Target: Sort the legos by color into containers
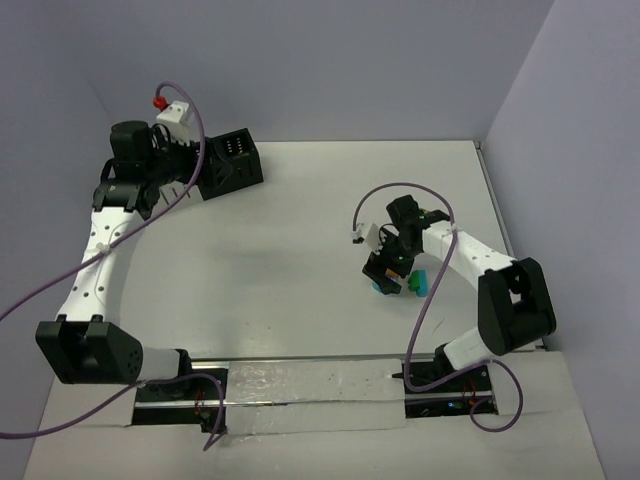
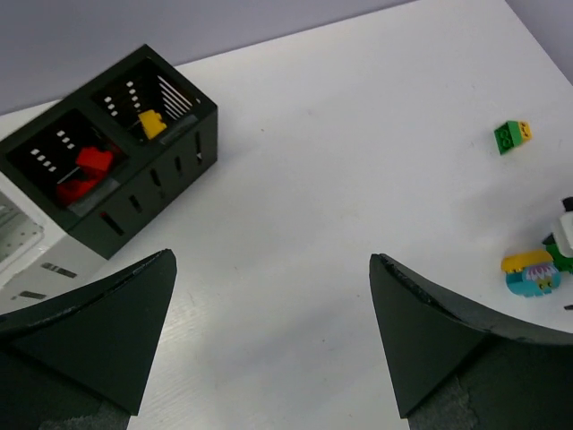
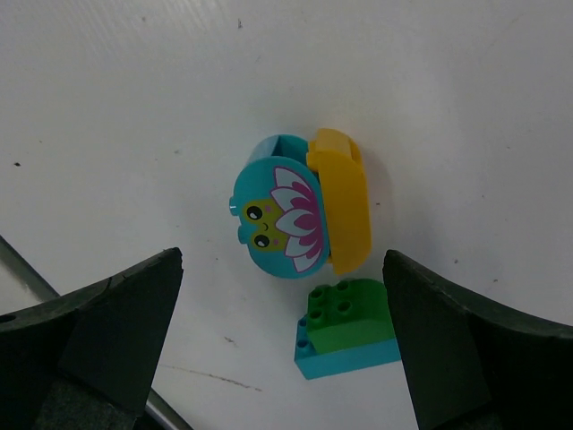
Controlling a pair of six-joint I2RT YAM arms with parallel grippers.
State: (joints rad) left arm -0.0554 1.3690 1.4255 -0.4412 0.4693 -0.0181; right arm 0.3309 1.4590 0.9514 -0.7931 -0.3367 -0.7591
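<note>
The black container (image 1: 232, 160) stands at the back left; in the left wrist view (image 2: 116, 170) it holds red bricks (image 2: 85, 170) in one cell and a yellow brick (image 2: 150, 123) in the other. My left gripper (image 2: 272, 258) is open and empty near it, overlapping it as seen from above (image 1: 170, 188). My right gripper (image 3: 283, 260) is open above the rounded cyan-and-yellow piece (image 3: 286, 215) and a green-on-teal brick (image 3: 349, 327), which lie close together. From above the right gripper (image 1: 392, 268) hovers over them (image 1: 415, 283).
A light grey container (image 2: 18, 242) shows at the left edge, next to the black one. A small green-and-yellow brick (image 2: 511, 136) lies apart on the white table (image 1: 300, 250), beyond the cyan piece (image 2: 533, 273). Purple cables loop off both arms.
</note>
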